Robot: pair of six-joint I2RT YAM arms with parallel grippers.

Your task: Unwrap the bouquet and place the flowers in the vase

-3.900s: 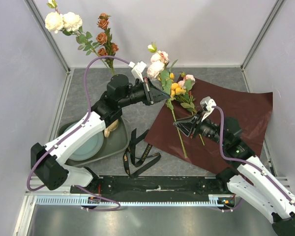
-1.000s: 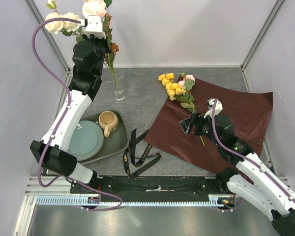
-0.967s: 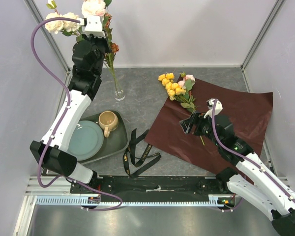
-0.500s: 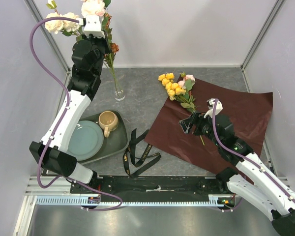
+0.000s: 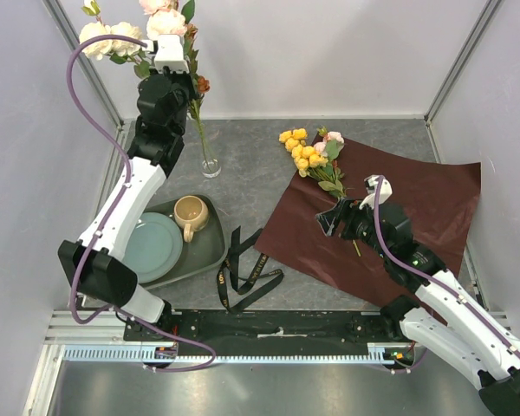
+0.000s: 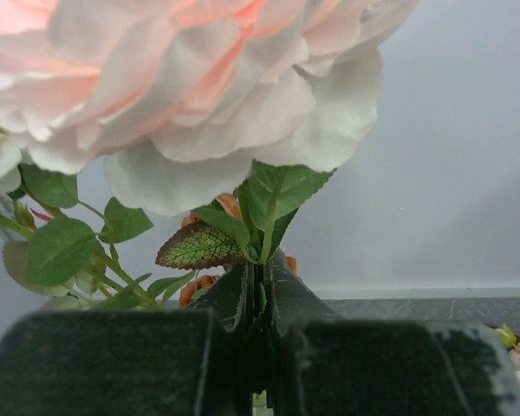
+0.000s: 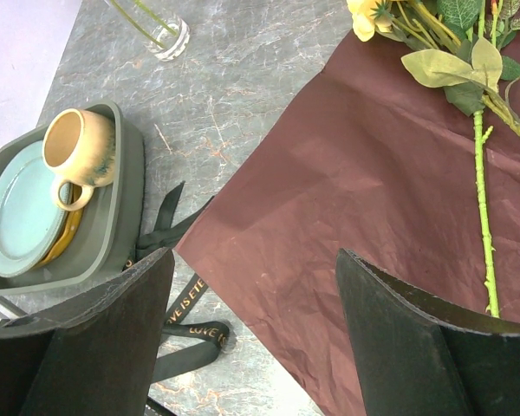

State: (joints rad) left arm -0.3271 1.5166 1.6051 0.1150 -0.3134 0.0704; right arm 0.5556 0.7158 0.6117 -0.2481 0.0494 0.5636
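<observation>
My left gripper (image 5: 172, 35) is raised high at the back left, shut on the green stem (image 6: 258, 290) of a pink-cream rose (image 6: 182, 78). It hangs above the clear glass vase (image 5: 210, 165). That vase holds white blooms (image 5: 104, 36) and rust-orange blooms (image 5: 199, 84). I cannot tell whether the held stem's lower end reaches the vase. A yellow and pink spray (image 5: 310, 154) lies on the spread maroon paper (image 5: 416, 208). My right gripper (image 5: 332, 218) hovers open over the paper (image 7: 347, 199), beside the spray's stem (image 7: 482, 208). The vase (image 7: 160, 30) shows far off.
The black ribbon (image 5: 243, 270) with gold lettering lies loose in front of the paper. A grey tray (image 5: 210, 247) at the left holds a teal plate (image 5: 152, 247) and a tan mug (image 5: 191, 212). Grey walls close in the back and sides.
My left arm has moved far to the back left and up with the rose still in its jaws. The right arm has moved a little and lower, and its gripper has opened.
</observation>
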